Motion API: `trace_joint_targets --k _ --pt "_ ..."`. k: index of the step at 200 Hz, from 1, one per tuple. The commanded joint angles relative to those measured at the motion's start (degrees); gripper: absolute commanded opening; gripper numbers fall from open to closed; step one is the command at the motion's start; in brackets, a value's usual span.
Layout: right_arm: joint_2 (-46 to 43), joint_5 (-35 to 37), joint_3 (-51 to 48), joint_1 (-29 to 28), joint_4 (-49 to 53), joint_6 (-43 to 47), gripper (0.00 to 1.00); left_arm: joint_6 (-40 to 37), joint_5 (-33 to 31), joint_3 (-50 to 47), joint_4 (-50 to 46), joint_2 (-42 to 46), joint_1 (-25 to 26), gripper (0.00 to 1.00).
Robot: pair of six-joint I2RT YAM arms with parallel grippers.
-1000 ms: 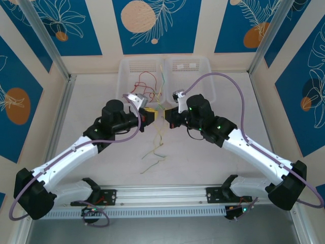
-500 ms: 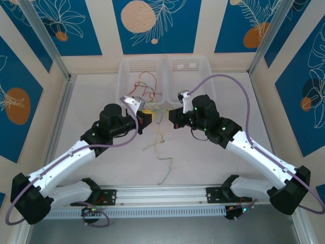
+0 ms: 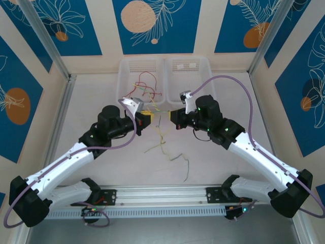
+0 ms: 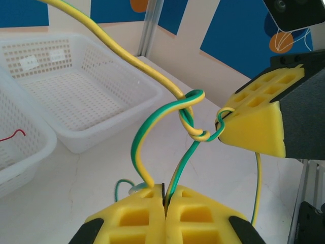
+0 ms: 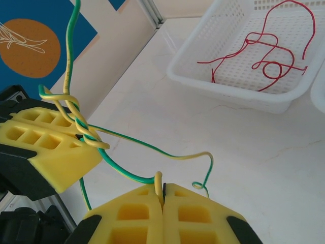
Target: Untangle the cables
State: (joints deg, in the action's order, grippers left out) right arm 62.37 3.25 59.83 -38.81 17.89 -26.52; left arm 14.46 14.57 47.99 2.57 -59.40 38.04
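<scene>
Yellow-green cables (image 4: 195, 133) are twisted into a small tight knot in the short gap between the two grippers' tips. From the left wrist the knot sits just ahead of the left gripper (image 4: 164, 198), with a little loop hooked right at the tip of the right gripper (image 5: 162, 195). From the right wrist a twist lies over the left gripper's pad tip.

Left gripper pads are pressed together, pinching yellow-green cables at the seam. One strand arcs up and forward into the knot, and a yellow one runs off up and away. Right gripper pads are also pressed together, pinching a yellow end plus a green strand that curves across to the knot.

In the top view the loose tails drop under both grippers and trail over the table (image 3: 101, 173) back toward the arm bases, ending nearer the right arm's side.

Red cables (image 3: 144, 84) lie loose and kinked in the left basket (image 3: 124, 68), beyond the left gripper and apart from the held bundle. The right basket (image 3: 205, 66) is beside it, beyond the right gripper. Whether the two rims touch, can't tell.
</scene>
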Motion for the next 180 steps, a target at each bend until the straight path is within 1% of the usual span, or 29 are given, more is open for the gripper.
trace_joint_targets --k 1,21,36,64,82,87,91,94,100,107,118,134,150,167,180 --pt "-3.1 11.1 0.4 6.2 6.3 -1.3 0.0 0.5 -9.4 -0.2 -5.9 2.3 -5.5 0.0" --pt "-1.2 6.0 1.8 6.7 6.9 -2.9 0.0 0.8 -9.4 -0.3 -5.4 1.6 -5.5 0.0" --pt "-0.3 0.8 2.1 7.2 5.6 -4.3 0.0 1.5 -8.7 -0.5 -4.4 1.2 -5.4 0.0" --pt "1.9 -4.8 2.5 7.0 2.9 -7.4 0.0 3.1 -5.2 0.2 -2.6 -0.7 -5.5 0.0" --pt "4.2 -6.0 3.4 6.1 2.3 -8.3 0.0 4.7 -1.0 0.0 1.1 -2.1 -5.5 0.0" --pt "4.7 -6.6 3.4 5.8 1.8 -8.6 0.04 5.2 0.2 0.0 2.2 -2.5 -5.4 0.0" --pt "5.0 -7.3 3.4 5.6 1.3 -8.8 0.1 5.6 0.9 -0.1 2.9 -2.8 -5.4 0.0" --pt "5.3 -7.9 3.2 5.5 0.8 -9.0 0.18 6.0 1.3 -0.1 3.3 -3.0 -5.4 0.0" --pt "5.6 -8.9 3.0 5.2 -0.5 -9.5 0.29 6.4 1.8 0.0 4.0 -3.4 -5.4 0.0" --pt "6.0 -10.2 2.5 4.7 -1.8 -10.0 0.35 6.7 2.1 0.0 4.4 -3.6 -5.3 0.0" --pt "6.3 -11.6 1.8 3.7 -3.8 -10.6 0.41 6.9 2.2 0.0 5.0 -3.7 -5.3 0.0" --pt "7.2 -11.0 1.4 1.9 -4.3 -10.8 0.47 7.2 1.9 -0.1 5.7 -3.3 -5.3 0.0" --pt "8.1 -8.7 0.9 0.5 -3.9 -11.7 0.51 7.5 1.9 -0.1 6.3 -2.8 -5.3 0.0" --pt "9.2 -8.9 -0.5 -0.1 -5.8 -12.6 0.55 7.9 2.0 -0.2 7.4 -2.4 -5.3 0.0" --pt "10.2 -7.5 -0.7 -1.1 -6.0 -12.7 0.56 8.3 2.2 0.0 7.6 -2.1 -5.3 0.0"
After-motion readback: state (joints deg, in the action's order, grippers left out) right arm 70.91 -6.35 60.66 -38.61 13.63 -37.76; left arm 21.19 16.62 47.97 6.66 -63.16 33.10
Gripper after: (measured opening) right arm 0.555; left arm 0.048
